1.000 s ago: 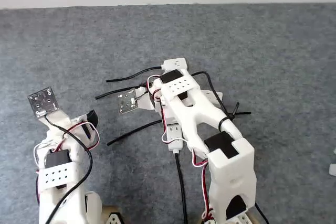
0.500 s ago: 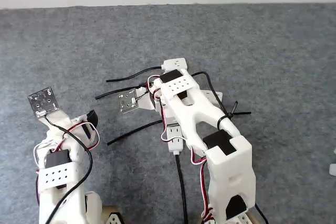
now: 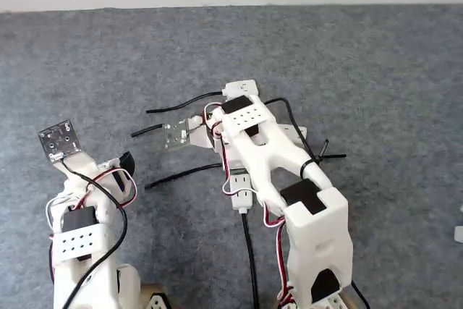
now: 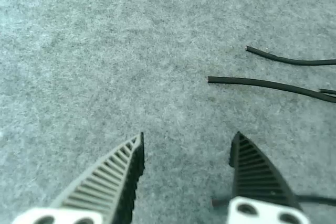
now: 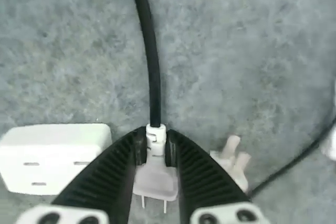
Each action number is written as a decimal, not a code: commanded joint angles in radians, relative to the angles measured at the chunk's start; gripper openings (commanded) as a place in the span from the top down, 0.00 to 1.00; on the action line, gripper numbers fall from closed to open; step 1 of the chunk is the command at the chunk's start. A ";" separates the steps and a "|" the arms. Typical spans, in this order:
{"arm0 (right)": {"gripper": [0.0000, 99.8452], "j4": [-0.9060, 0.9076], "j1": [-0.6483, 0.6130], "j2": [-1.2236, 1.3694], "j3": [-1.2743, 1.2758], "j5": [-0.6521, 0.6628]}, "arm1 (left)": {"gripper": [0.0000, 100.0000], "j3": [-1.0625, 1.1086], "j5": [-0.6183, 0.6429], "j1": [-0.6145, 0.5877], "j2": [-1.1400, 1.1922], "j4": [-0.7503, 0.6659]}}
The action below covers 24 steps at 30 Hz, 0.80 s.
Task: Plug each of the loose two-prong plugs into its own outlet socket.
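Note:
In the right wrist view my right gripper is shut on a white two-prong plug, whose black cord runs away over the carpet. A white outlet block with three slots lies just beside the plug. A second white plug lies on the other side. From above, the right arm stretches over the middle of the carpet near a white outlet. My left gripper hangs open over bare carpet, with two loose black cord ends ahead of it.
Grey carpet covers the whole table. Another white outlet block with a black cable lies under the right arm. Black cords trail to the left of it. A small white object sits at the right edge.
The right arm's wrist has shifted slightly toward the far side, and the black cord nearest the left arm has been dragged a little that way. The left arm has not moved.

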 commanded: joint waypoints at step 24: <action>0.99 0.160 0.056 -0.483 -0.041 -1.379 | 0.75 -0.010 -0.006 0.000 -0.009 -0.029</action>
